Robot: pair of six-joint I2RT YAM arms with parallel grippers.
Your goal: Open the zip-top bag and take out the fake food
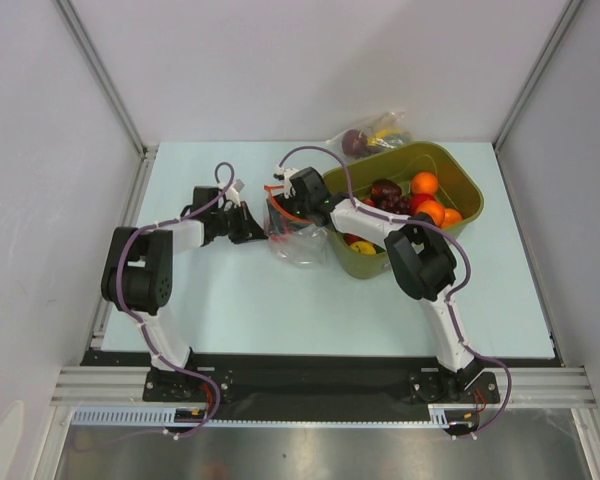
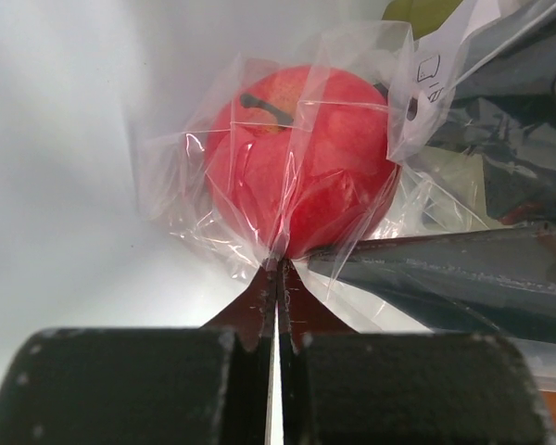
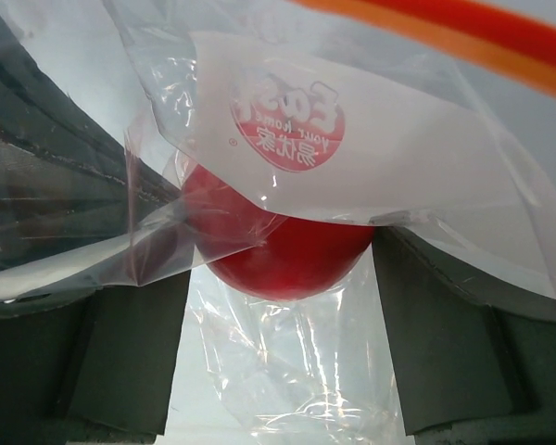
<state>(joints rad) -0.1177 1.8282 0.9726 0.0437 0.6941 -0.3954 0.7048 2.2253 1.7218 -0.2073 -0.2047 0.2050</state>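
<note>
At the tabletop's (image 1: 230,300) middle, the zip-top bag (image 1: 298,245) lies between both arms. The left gripper (image 2: 278,278) has its jaws pinched together on the bag's plastic. The right gripper (image 1: 288,205) has its jaws pressed against either side of the red apple (image 3: 278,250) inside.

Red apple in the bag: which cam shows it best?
Left wrist: the red apple sits centre frame, stem and outline visible through clear plastic. Right wrist shows only its lower half; a printed label covers the top. Top external: it cannot be made out inside the zip-top bag.
</note>
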